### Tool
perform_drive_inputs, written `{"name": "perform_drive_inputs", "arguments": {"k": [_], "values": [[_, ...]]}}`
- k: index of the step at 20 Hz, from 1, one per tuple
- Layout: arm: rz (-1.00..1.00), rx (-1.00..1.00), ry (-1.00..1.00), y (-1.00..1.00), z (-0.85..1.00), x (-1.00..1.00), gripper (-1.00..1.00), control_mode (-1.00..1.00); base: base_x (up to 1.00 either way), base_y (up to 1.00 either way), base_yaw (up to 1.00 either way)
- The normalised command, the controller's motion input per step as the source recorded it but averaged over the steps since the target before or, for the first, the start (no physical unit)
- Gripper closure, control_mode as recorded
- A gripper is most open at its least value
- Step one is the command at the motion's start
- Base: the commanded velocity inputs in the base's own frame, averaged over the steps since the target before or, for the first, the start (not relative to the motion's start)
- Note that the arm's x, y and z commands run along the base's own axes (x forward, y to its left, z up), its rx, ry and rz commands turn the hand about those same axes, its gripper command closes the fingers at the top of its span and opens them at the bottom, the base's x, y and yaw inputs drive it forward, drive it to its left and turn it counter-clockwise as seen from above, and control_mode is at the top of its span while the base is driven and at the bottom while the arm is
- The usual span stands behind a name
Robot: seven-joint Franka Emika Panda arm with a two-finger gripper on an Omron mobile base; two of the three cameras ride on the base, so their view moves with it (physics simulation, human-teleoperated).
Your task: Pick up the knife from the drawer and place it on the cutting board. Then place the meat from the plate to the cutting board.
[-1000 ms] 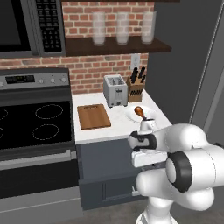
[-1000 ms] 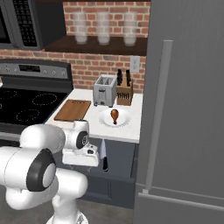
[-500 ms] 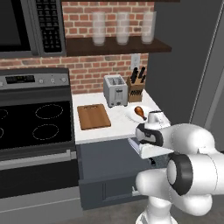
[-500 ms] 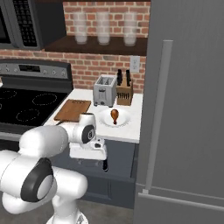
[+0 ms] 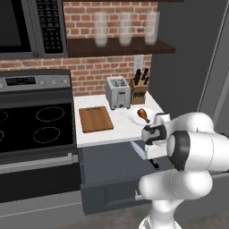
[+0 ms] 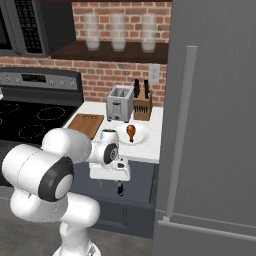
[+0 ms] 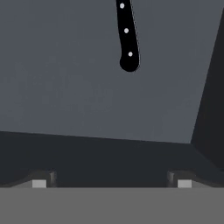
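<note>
The dark grey drawer (image 5: pixel 107 159) stands pulled out below the counter. Inside it lies the knife (image 5: pixel 139 150), silver blade toward the counter and black handle (image 7: pixel 128 41) toward the drawer's front. My gripper (image 7: pixel 111 183) hangs open above the drawer floor, short of the handle's end, with nothing between its fingers (image 7: pixel 40 182). In the right base view the gripper (image 6: pixel 111 179) sits just above the handle (image 6: pixel 120 189). The brown cutting board (image 5: pixel 95 119) lies on the white counter. To its right, the white plate (image 5: pixel 134 119) holds the reddish-brown meat (image 5: pixel 143 114).
A silver toaster (image 5: pixel 117 92) and a knife block (image 5: pixel 140 88) stand at the back of the counter. A black stove (image 5: pixel 33 129) is on the left, and a tall grey fridge (image 6: pixel 215 125) is on the right. The drawer's right wall (image 7: pixel 210 109) is close to my hand.
My hand has moved right over the open drawer and now sits above the knife's handle end. The knife, board, plate and meat have stayed put.
</note>
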Motion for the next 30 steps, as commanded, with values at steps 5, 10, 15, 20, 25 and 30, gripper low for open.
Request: {"name": "perform_drive_inputs", "arguments": {"k": [5,10,15,20,25,30], "values": [[0.0,0.0,-0.04,0.0,-0.43,0.25,-1.0,-1.0,0.0,0.0,0.0],[0.0,0.0,-0.1,0.0,-0.31,0.19,-1.0,-1.0,0.0,0.0,0.0],[0.0,0.0,-0.17,0.0,-0.28,0.04,-1.0,-1.0,0.0,0.0,0.0],[0.0,0.0,-0.13,0.0,-0.18,0.03,-1.0,-1.0,0.0,0.0,0.0],[0.0,0.0,-0.01,-0.15,0.0,0.05,-1.0,-1.0,0.0,0.0,0.0],[0.0,0.02,0.04,-0.18,0.0,0.21,-1.0,-1.0,0.0,0.0,0.0]]}}
